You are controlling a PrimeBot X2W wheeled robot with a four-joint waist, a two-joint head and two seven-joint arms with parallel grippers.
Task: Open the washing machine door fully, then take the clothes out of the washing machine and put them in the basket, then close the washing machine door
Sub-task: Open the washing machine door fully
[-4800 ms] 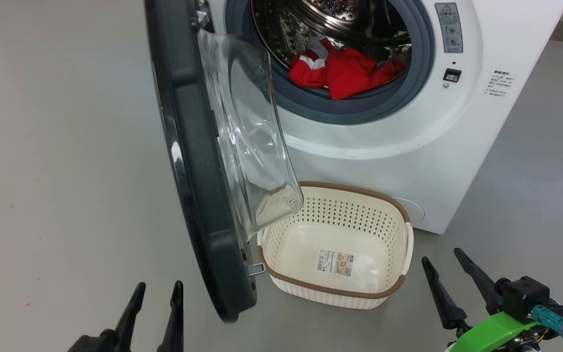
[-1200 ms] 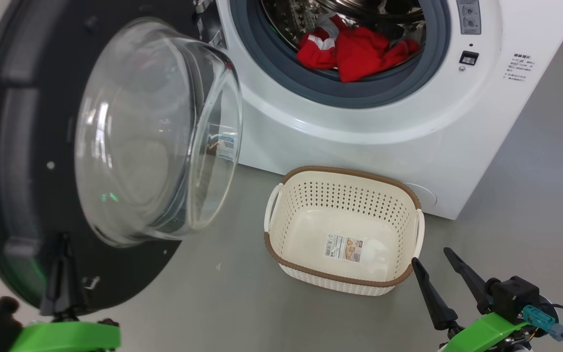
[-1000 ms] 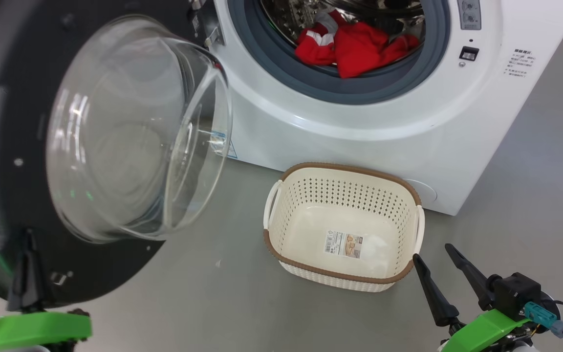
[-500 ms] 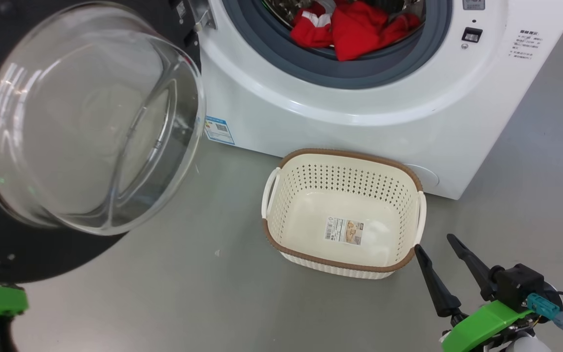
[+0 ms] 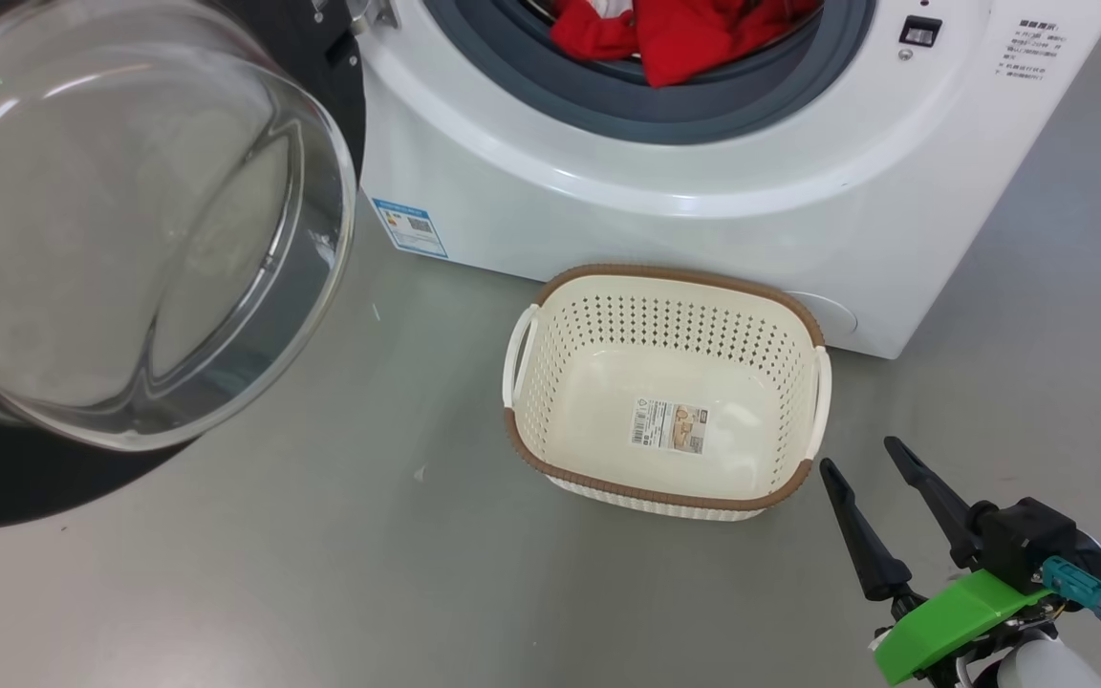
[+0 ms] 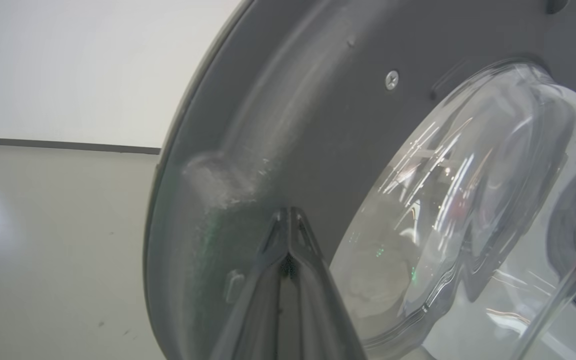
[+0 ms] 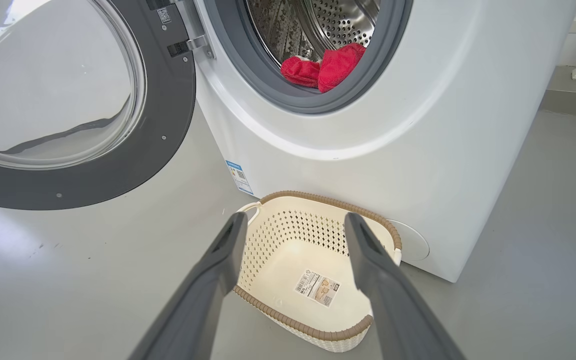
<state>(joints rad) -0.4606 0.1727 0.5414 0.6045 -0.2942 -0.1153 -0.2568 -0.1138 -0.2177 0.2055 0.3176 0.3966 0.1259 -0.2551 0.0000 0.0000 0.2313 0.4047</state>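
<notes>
Clothes lie in the washing machine at top centre, the basket on the floor below. The washing machine door stands swung wide at upper left; the closed left tool seems to touch its rim, and the right tool gapes at lower right.

Washing machine with its black-rimmed glass door standing wide open at left, red clothes heaped in its mouth, cream basket upright just before it.
</notes>
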